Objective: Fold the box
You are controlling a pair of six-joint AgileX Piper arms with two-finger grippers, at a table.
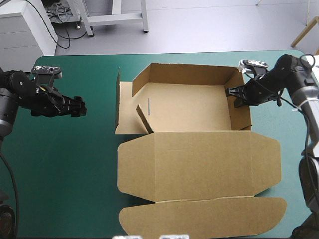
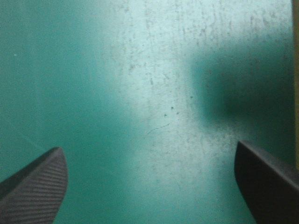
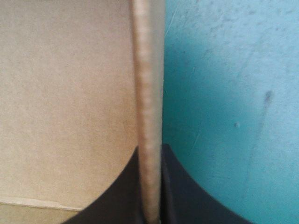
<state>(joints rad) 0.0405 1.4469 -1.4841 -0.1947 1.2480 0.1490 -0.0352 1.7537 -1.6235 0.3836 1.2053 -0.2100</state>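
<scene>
The brown box [image 1: 199,159] lies mid-table with its far half raised into a tray and its lid panels flat toward the near edge. My right gripper [image 1: 238,97] is shut on the top edge of the tray's right wall. In the right wrist view the black fingers [image 3: 182,186] pinch that wall edge [image 3: 147,70], with the box floor [image 3: 60,93] on one side and the cover on the other. My left gripper [image 1: 79,106] hovers open over bare cover, left of the box. Its fingers [image 2: 37,186] stand wide apart with nothing between them.
The tray's left side flap [image 1: 118,99] stands upright, and a small inner flap [image 1: 144,117] leans loose inside the tray. The teal-green cover [image 1: 65,164] shows bare between the left gripper and the near edge. A thin strip of board [image 2: 296,70] shows ahead of the left gripper.
</scene>
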